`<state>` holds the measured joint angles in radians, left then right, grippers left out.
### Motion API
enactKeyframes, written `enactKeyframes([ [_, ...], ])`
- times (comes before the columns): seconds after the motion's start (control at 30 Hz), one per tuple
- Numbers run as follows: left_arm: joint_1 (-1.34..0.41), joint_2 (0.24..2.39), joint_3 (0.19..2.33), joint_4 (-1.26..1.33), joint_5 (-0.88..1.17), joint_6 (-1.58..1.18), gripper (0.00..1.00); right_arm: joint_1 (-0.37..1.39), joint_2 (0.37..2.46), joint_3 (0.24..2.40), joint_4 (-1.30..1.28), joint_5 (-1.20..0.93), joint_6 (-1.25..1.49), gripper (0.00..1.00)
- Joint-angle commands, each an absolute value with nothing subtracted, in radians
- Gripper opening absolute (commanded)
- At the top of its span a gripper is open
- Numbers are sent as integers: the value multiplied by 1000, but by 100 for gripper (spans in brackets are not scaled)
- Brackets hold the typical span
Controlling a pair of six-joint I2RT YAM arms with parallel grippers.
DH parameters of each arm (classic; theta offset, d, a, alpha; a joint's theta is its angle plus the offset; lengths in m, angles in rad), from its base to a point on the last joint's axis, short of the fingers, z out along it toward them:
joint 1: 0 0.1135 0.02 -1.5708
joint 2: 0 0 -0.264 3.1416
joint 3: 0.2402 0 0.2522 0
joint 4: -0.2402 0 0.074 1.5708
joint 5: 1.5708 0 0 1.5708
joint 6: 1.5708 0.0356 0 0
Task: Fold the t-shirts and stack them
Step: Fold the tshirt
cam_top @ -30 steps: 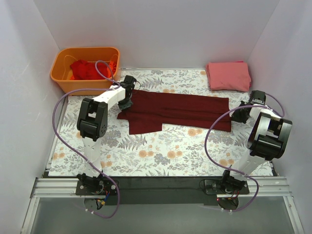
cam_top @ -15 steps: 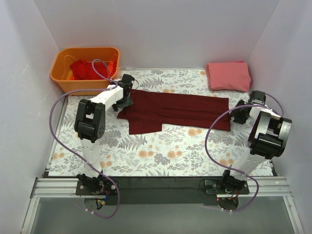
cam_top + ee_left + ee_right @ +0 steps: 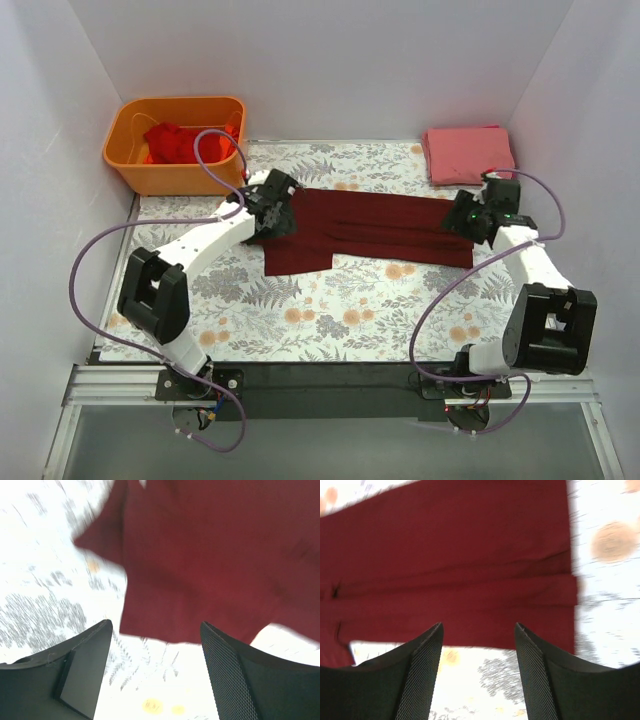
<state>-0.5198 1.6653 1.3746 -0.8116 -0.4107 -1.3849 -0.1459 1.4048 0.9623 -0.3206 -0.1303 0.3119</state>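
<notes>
We are hovering our left gripper (image 3: 156,630) and right gripper (image 3: 478,626), both spread wide and empty, at opposite ends of the maroon t-shirt (image 3: 370,225). Its long axis is running between them, sleeve end just ahead of the left, hem just ahead of the right.

Both wrist views motion-blurred; maroon t-shirt (image 3: 200,555) runs off their edges. From above, my left gripper (image 3: 275,212) hides its left end, my right gripper (image 3: 460,217) its far right corner. Red t-shirts (image 3: 172,140) heaped in the far-left-corner bin (image 3: 125,168): count unreadable.
</notes>
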Motion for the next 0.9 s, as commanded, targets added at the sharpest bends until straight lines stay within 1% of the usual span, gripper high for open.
enactKeyframes([
  [0.0, -574, 1673, 1278, -835, -387, -1420, 70, -45, 1364, 904, -339, -149, 304, 66],
  [0.07, -598, 1690, 1258, -825, -379, -1424, 69, 46, 1355, 887, -339, -149, 292, 73],
  [0.2, -611, 1739, 1272, -793, -383, -1414, 64, 161, 1355, 853, -328, -153, 291, 74],
  [0.33, -615, 1787, 1273, -758, -388, -1408, 54, 274, 1354, 802, -308, -132, 301, 74],
  [0.6, -630, 1856, 1247, -753, -376, -1434, 34, 311, 1356, 772, -276, -140, 310, 74],
  [0.63, -634, 1858, 1238, -752, -373, -1440, 29, 311, 1355, 772, -275, -138, 308, 74],
  [0.7, -635, 1864, 1230, -752, -371, -1443, 24, 311, 1358, 770, -272, -138, 305, 74],
  [0.73, -635, 1865, 1229, -752, -373, -1445, 19, 311, 1358, 769, -270, -140, 305, 74],
  [0.87, -635, 1878, 1232, -746, -373, -1445, 9, 311, 1361, 764, -259, -150, 304, 73],
])
